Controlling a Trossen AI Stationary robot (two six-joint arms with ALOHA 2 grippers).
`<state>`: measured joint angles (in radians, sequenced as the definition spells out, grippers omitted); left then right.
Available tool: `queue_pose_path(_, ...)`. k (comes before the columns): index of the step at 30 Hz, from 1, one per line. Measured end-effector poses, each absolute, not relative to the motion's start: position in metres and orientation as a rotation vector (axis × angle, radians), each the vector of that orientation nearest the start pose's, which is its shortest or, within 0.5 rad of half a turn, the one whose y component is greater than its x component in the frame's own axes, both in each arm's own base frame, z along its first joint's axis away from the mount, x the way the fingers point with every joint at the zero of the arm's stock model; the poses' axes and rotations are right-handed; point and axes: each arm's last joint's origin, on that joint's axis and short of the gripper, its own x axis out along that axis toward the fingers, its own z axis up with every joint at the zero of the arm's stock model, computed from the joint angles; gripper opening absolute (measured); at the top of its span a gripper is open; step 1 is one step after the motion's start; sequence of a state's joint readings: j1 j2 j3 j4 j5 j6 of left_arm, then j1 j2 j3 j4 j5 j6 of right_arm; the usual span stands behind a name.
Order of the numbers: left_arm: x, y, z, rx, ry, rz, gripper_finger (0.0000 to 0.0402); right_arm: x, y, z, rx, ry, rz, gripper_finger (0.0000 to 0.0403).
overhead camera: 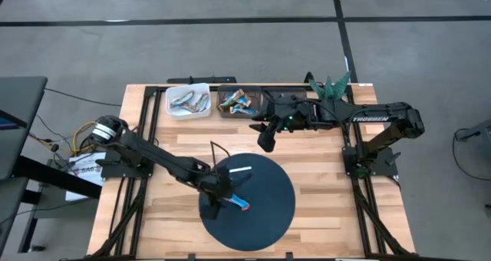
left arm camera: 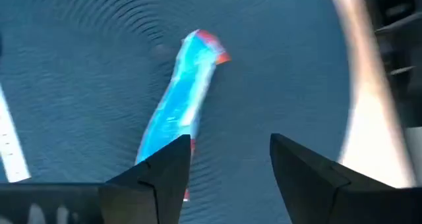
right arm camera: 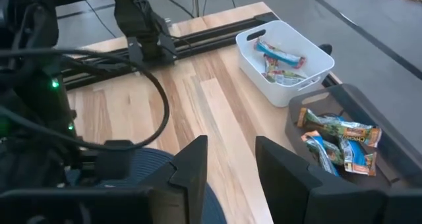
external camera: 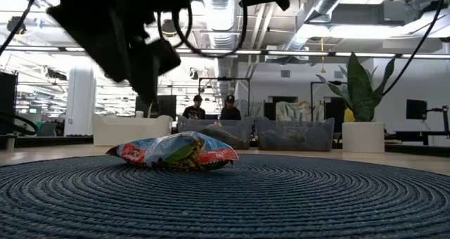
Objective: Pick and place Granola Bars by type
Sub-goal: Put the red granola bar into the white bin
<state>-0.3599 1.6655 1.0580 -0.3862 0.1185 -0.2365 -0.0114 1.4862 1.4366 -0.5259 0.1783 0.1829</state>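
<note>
A wooden table [overhead camera: 322, 176] carries both arms, with a round dark woven mat [overhead camera: 268, 207] lying on its near half. At the far edge stand three bins side by side: a white bin [overhead camera: 188, 101] and, just to its right, two dark bins [overhead camera: 230, 101]. The white bin [right arm camera: 290, 85] holds a few bars in silver and blue wrappers [right arm camera: 280, 59]; the dark bin [right arm camera: 369, 112] next to it holds a pile of bars in blue, green and orange wrappers [right arm camera: 339, 141].

The left arm reaches from the table's left side onto the mat, and the left gripper [overhead camera: 213, 207] hangs just above it with its fingers [left arm camera: 165, 171] spread apart, holding nothing. One blue bar with red-orange ends [left arm camera: 178, 112] lies flat on the mat, just beside the gripper; one fingertip overlaps its near end in the wrist view, but contact cannot be judged. In the low view the same bar [external camera: 176, 152] rests loose on the mat's weave.

The right gripper [overhead camera: 266, 138] hangs over bare wood between the dark bins and the mat, its fingers [right arm camera: 191, 165] parted and empty.

A thin white strip [overhead camera: 239, 170] lies on the mat's far part, apart from the bar.
</note>
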Motion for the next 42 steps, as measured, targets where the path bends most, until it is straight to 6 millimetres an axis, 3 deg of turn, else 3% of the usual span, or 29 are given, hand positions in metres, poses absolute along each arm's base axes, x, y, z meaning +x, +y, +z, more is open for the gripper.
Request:
queue_pose_path(9, 0.322, -0.126, 0.169, 0.032, 1.033, -0.32, 0.0195, 0.325, -0.005, 0.361, 0.125, 0.569, -0.226, 0.012)
queue_pose_path(15, 0.324, -0.122, 0.163, 0.147, 1.031, -0.21, 0.0194, 0.325, -0.003, 0.361, 0.124, 0.568, -0.223, 0.012)
queue_pose_path(24, 0.329, -0.126, 0.15, 0.15, 1.035, -0.306, 0.0194, 0.325, -0.003, 0.361, 0.124, 0.571, -0.224, 0.012)
queue_pose_path(30, 0.333, -0.128, 0.133, 0.161, 1.071, -0.301, 0.0194, 0.325, -0.003, 0.361, 0.123, 0.572, -0.224, 0.012)
queue_pose_path(35, 0.336, -0.129, 0.13, 0.153, 1.076, -0.276, 0.0192, 0.325, -0.003, 0.361, 0.123, 0.573, -0.224, 0.012)
queue_pose_path(42, 0.339, -0.13, 0.135, 0.146, 1.078, -0.255, 0.0138, 0.325, -0.003, 0.361, 0.123, 0.575, -0.224, 0.012)
